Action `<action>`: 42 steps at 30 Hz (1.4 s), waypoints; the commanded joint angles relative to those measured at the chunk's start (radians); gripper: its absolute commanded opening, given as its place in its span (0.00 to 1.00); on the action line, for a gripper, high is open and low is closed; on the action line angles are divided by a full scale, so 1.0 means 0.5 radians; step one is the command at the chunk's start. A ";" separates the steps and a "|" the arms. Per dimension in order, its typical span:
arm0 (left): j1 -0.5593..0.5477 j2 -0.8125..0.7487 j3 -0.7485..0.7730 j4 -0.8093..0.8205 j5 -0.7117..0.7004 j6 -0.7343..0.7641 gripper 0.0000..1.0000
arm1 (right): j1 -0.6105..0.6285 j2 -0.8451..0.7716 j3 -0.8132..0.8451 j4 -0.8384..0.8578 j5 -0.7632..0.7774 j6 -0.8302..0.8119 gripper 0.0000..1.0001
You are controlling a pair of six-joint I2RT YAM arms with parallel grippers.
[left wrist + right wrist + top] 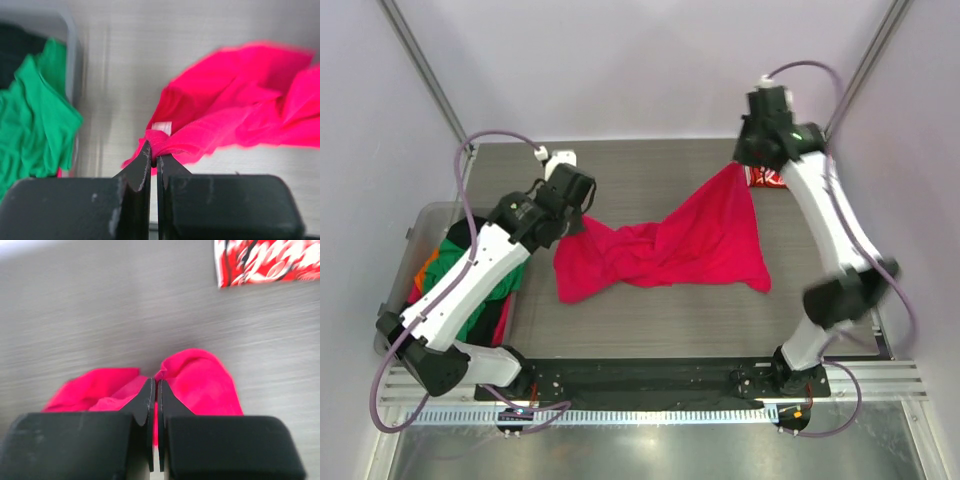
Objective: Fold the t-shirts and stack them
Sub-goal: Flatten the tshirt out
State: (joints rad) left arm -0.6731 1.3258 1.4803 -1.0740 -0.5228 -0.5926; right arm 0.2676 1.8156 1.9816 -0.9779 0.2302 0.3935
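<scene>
A crimson-pink t-shirt (670,245) lies twisted across the middle of the table, stretched between both arms. My left gripper (154,156) is shut on its left edge near the white label (161,127). At the shirt's far right corner my right gripper (157,382) is shut on the pink cloth (200,385), lifting it to a peak (732,172). A folded red t-shirt with white Coca-Cola print (767,178) lies at the back right, also seen in the right wrist view (267,260). More t-shirts, green (445,270), black and orange, fill a bin at the left.
The clear plastic bin (412,225) stands at the table's left edge beside the left arm; its wall (71,60) and a green shirt (35,115) show in the left wrist view. The table's metal rail (650,385) runs along the near edge.
</scene>
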 commanded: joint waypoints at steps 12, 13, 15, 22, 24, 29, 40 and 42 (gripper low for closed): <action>0.180 -0.102 0.794 -0.187 -0.050 0.292 0.00 | -0.001 -1.637 -0.749 -0.271 0.457 0.293 0.01; 0.180 -0.129 0.843 -0.214 -0.044 0.320 0.00 | -0.004 -1.640 -0.696 -0.272 0.472 0.290 0.01; 0.180 -0.172 0.984 -0.227 -0.019 0.363 0.00 | -0.001 -1.640 -0.534 -0.268 0.503 0.272 0.01; 0.180 -0.617 1.101 0.203 0.358 0.581 0.00 | -0.001 -1.864 -0.318 -0.137 0.500 0.189 0.01; 0.180 -0.694 1.165 0.258 0.502 0.624 0.00 | -0.004 -1.965 -0.318 -0.057 0.466 0.173 0.01; 0.180 -0.750 1.460 0.298 0.785 0.716 0.00 | -0.004 -2.263 -0.319 0.124 0.181 0.038 0.01; 0.180 -0.382 1.789 0.516 0.648 0.704 0.00 | -0.001 -1.975 0.154 0.014 0.456 -0.100 0.01; 0.180 -0.241 1.804 0.464 0.534 0.719 0.00 | -0.001 -1.746 0.142 -0.127 0.670 -0.069 0.01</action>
State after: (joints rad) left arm -0.5865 1.0641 2.3932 -0.8658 -0.1581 -0.2527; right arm 0.2668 0.7475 2.0708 -0.9634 0.4137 0.3798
